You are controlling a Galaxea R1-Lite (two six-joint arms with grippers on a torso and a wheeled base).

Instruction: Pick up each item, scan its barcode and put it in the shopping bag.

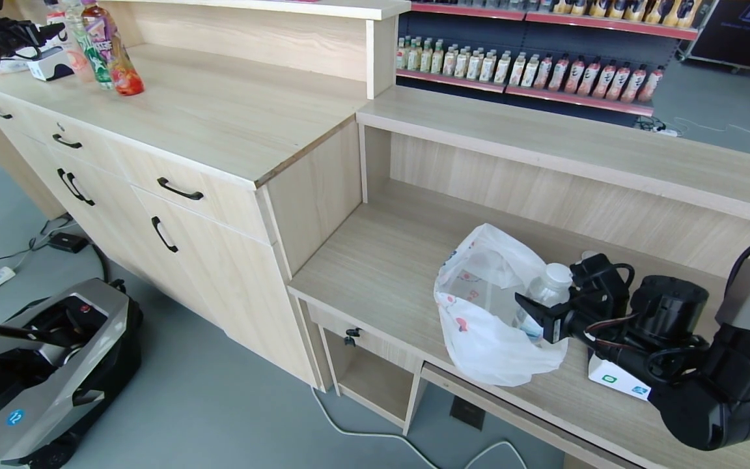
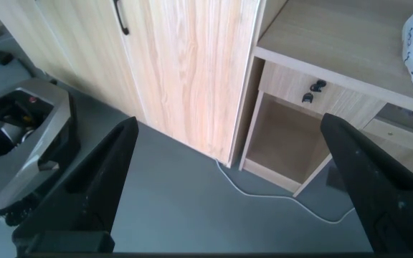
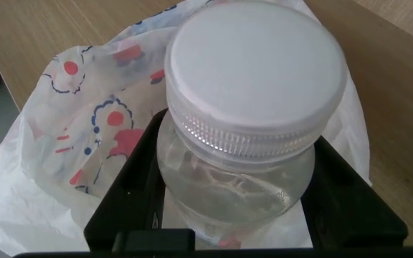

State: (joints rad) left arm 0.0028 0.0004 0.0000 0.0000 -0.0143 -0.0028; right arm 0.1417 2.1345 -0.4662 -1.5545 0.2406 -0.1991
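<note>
The right arm reaches in low from the right over the lower table (image 1: 381,260), its forearm roughly level and its wrist turned toward the bag (image 1: 479,306). The right gripper (image 1: 543,307) is opening around a clear bottle (image 1: 552,277) with a white cap. The bottle is upright at the bag's open mouth, on the side nearest the arm. The bag sits crumpled on the table near its front edge. A white box (image 1: 616,381) lies on the table just beside the arm.

The right wrist view looks down on the cap. The black fingers (image 3: 131,190) flank the bottle's body on both sides, just below the ribbed cap, with the patterned plastic of the bag spread beneath and around it. The bottle's lower body is already inside the bag.

The left gripper (image 2: 228,122) is held well up beside the cabinet (image 2: 185,64), its fingers spread wide with nothing between them. That view takes in the grey floor, a cable (image 2: 278,197) trailing across it and a keyed drawer (image 2: 312,89) under the table. An edge of the bag shows above.

On the higher table, further bottles (image 1: 114,52) stand upright, well apart from the bag.
</note>
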